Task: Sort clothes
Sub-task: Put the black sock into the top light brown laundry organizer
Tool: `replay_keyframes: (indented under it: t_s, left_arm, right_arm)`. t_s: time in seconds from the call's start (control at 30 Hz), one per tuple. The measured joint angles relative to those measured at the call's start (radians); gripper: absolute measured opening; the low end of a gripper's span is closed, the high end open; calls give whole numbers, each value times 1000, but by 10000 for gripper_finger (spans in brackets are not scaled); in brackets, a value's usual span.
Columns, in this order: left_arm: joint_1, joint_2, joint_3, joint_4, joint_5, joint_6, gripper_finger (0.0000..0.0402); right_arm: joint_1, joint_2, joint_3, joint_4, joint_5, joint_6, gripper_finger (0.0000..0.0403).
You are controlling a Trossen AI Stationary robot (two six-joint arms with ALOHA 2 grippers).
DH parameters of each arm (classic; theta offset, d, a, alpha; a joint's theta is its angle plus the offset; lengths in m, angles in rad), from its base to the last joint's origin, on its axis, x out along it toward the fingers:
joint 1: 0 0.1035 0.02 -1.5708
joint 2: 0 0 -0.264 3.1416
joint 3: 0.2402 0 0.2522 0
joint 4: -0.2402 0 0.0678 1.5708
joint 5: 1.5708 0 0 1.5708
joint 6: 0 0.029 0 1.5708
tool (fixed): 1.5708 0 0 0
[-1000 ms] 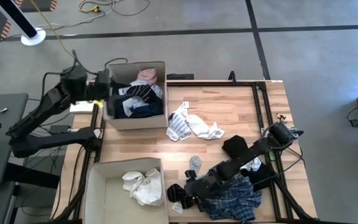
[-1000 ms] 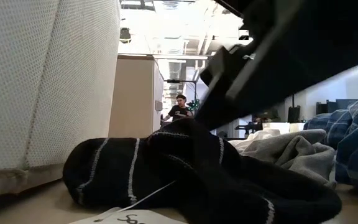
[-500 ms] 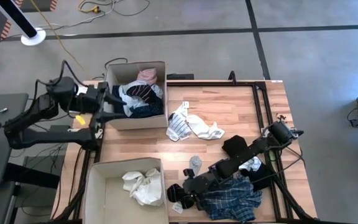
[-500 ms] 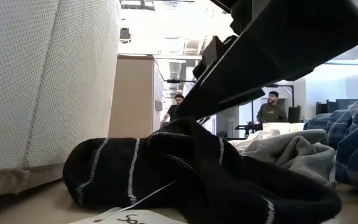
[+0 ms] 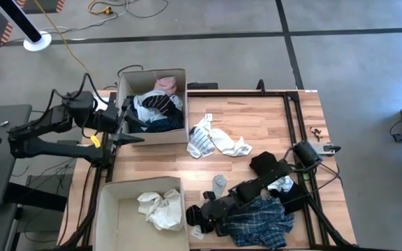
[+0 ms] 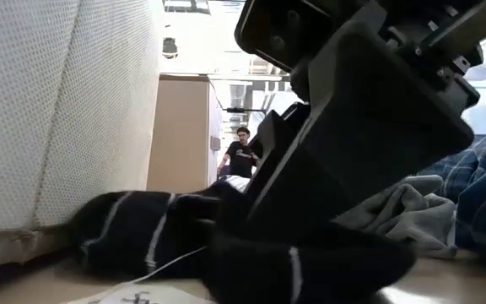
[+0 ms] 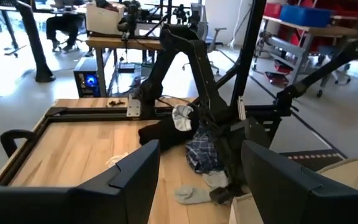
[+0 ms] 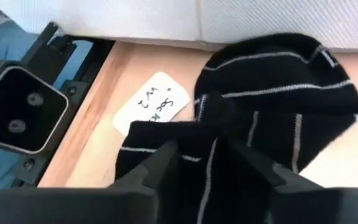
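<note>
The right tool (image 5: 202, 217) straddles the black striped sock (image 8: 278, 130) at the worktop's (image 5: 257, 118) six-o'clock edge, fingers half-closed on a fold, grip uncertain, sock running toward nine o'clock, while the left tool (image 5: 132, 132), open and empty, waits far off.

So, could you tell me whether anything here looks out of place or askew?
Nothing looks damaged. The blue plaid garment hangs partly over the table's near edge, and a paper tag is tied to the black striped garment.
</note>
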Motion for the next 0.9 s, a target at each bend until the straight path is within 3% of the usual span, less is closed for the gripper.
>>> replay_keyframes:
  t_s: [0.33,0.67,0.9]
  left_arm:
    - [-37,31,0,0,-34,33,222]
    - [-67,76,0,-6,-49,43,222]
    - [-92,104,0,-4,-59,48,222]
  right_arm:
    - [1,-4,3,-29,-4,-52,12]
    - [2,-26,2,-79,-5,-82,4]
    - [-5,-140,0,-213,26,-149,1]
